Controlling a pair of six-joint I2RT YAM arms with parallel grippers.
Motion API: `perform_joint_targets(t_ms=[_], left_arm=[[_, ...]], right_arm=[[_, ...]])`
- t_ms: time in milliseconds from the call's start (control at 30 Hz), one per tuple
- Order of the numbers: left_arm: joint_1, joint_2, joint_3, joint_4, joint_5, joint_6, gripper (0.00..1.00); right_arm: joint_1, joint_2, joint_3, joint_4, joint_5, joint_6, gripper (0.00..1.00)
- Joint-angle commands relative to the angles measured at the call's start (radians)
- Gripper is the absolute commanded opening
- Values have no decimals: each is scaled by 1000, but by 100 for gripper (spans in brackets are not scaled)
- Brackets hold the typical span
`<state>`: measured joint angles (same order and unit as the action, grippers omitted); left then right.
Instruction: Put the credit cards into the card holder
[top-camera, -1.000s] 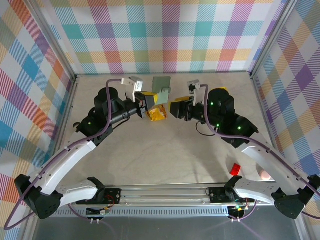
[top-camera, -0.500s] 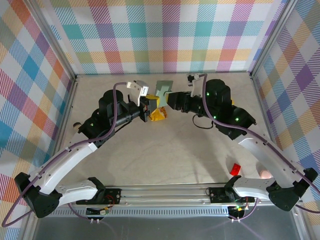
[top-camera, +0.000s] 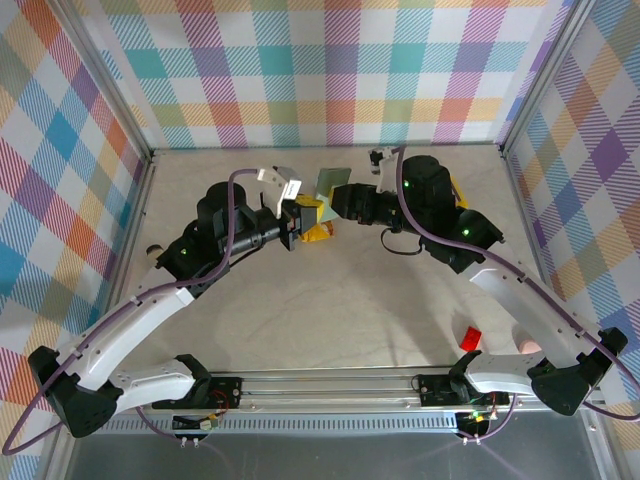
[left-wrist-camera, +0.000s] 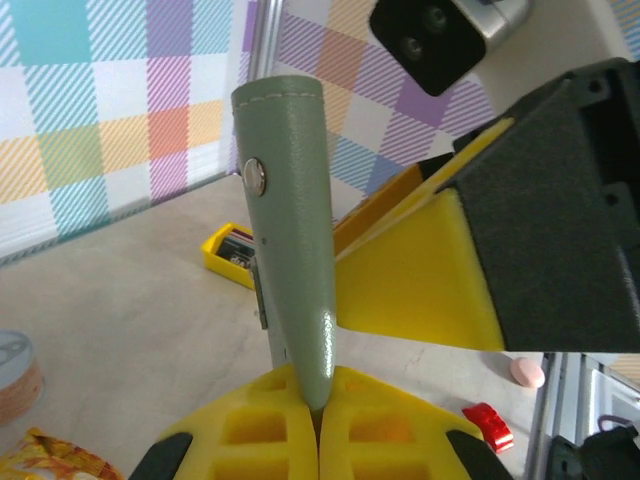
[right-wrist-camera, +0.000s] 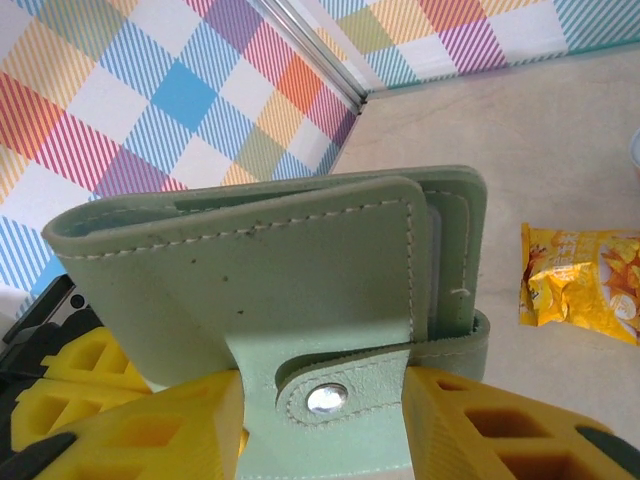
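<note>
Card holder: the card holder (top-camera: 330, 181) hung above the worktop (top-camera: 330, 300), toward 12 o'clock from its middle. It was folded with the snap strap done up, so by my reading no slot was open for cards yet.
Left tool: the left tool (left-wrist-camera: 318, 405) came in from 8 o'clock and was clenched on the holder's edge, pads meeting on it. I judged this the anchoring grip, steadying the holder for the other arm.
Right tool: the right tool (right-wrist-camera: 320, 425) sat at 3 o'clock of the holder, fingers flanking the snap strap. I could not tell whether it pinched or only bracketed it; undoing the snap seemed the aim.
Yellow tray: the yellow tray (left-wrist-camera: 215, 248) held dark flat things, too small for me to call credit cards.
Snack packet: the snack packet (top-camera: 318, 232) lay on the worktop at 6 o'clock, under the holder.
Change: a second earlier the right tool had stood apart from the holder; it had since closed in, and the holder showed the overhead camera a narrower face.
</note>
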<state>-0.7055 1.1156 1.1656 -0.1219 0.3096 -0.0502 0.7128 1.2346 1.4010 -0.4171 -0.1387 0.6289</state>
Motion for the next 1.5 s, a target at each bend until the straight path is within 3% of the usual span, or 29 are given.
perform_joint_targets(t_ms=[0, 233, 600, 967, 1267, 1367, 1467], left_arm=[[-9, -22, -6, 41, 110, 28, 0], [-9, -51, -42, 79, 98, 0, 0], [-9, -83, -62, 72, 33, -23, 0], [-9, -130, -75, 23, -77, -30, 0], [-9, -132, -80, 21, -69, -25, 0], [-9, -132, -80, 19, -59, -22, 0], [-8, -132, -83, 21, -42, -20, 0]], right_arm=[[-6, 8, 16, 24, -19, 24, 46], [-6, -22, -51, 52, -8, 39, 37], [-9, -13, -43, -4, 7, 20, 0], [-42, -36, -53, -62, 9, -8, 0], [-107, -72, -113, -60, -2, -19, 1], [-118, -88, -137, -22, -41, -36, 26], [-124, -103, -154, 7, -90, -61, 41]])
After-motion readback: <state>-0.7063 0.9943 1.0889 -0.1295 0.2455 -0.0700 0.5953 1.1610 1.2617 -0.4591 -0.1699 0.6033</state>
